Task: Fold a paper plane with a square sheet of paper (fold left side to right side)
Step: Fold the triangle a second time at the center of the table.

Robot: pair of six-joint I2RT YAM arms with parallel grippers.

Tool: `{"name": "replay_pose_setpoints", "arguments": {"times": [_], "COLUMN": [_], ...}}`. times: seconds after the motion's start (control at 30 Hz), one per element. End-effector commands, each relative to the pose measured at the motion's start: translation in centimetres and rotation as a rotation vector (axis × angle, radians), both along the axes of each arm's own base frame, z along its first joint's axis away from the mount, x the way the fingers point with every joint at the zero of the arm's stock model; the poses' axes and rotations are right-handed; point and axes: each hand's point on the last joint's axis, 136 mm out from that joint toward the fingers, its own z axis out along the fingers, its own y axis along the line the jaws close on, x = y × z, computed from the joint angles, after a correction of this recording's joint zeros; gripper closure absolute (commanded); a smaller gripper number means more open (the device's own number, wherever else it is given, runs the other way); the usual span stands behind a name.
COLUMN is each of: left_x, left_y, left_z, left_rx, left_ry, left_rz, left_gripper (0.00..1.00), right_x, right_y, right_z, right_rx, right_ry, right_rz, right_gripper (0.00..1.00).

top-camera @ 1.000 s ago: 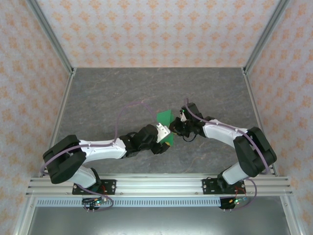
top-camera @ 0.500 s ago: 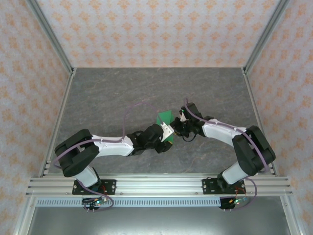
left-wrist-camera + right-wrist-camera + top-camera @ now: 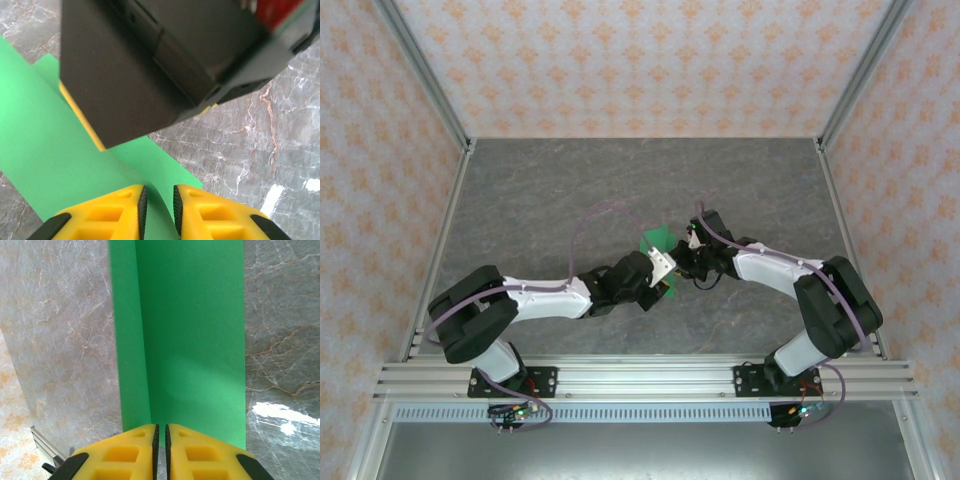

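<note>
Our right gripper (image 3: 160, 436) had its fingers pressed together on an edge of the paper (image 3: 190, 340). Our left gripper (image 3: 160, 202) had its fingers narrow, straddling another paper edge; we could not tell whether they pinched it. The paper sat between both grippers at the middle of the table (image 3: 540, 190), creased lengthwise. We judged it light, limp and easily torn, best held at its edges near the crease.
</note>
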Motion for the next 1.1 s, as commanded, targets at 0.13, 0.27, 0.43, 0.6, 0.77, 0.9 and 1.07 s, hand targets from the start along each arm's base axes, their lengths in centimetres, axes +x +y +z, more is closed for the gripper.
{"name": "replay_pose_setpoints", "arguments": {"times": [0.13,0.27,0.43,0.6,0.77,0.9,1.07], "left_x": [-0.3,-0.2,0.1,0.1,0.4,0.6,1.2], "left_y": [0.4,0.6,0.8,0.7,1.2,1.6,2.2], "left_z": [1.2,0.9,1.0,1.3,1.3,0.9,0.3], "left_rx": [-0.003,-0.024,-0.079,-0.137,-0.167,-0.171,-0.17], "left_ry": [-0.007,0.029,0.076,0.14,0.183,0.231,0.275], "left_rz": [0.011,0.02,0.028,0.014,0.025,0.034,0.062], "left_gripper": [0.87,0.92,1.0,1.0,1.0,1.0,1.0], "right_x": [0.4,0.7,0.8,1.1,0.5,-0.7,-1.9], "right_y": [-0.5,-0.7,-0.8,-1.5,-2.4,-2.1,-0.5], "right_z": [-0.4,0.1,0.5,1.8,2.0,0.9,-1.0], "right_rx": [-0.049,-0.055,-0.044,-0.037,-0.045,-0.013,0.03], "right_ry": [-0.002,-0.016,-0.025,-0.074,-0.082,-0.052,-0.006], "right_rz": [0.005,0.004,0.004,-0.006,-0.011,-0.011,-0.004], "right_gripper": [0.85,0.85,0.85,0.83,0.79,0.8,0.85]}}
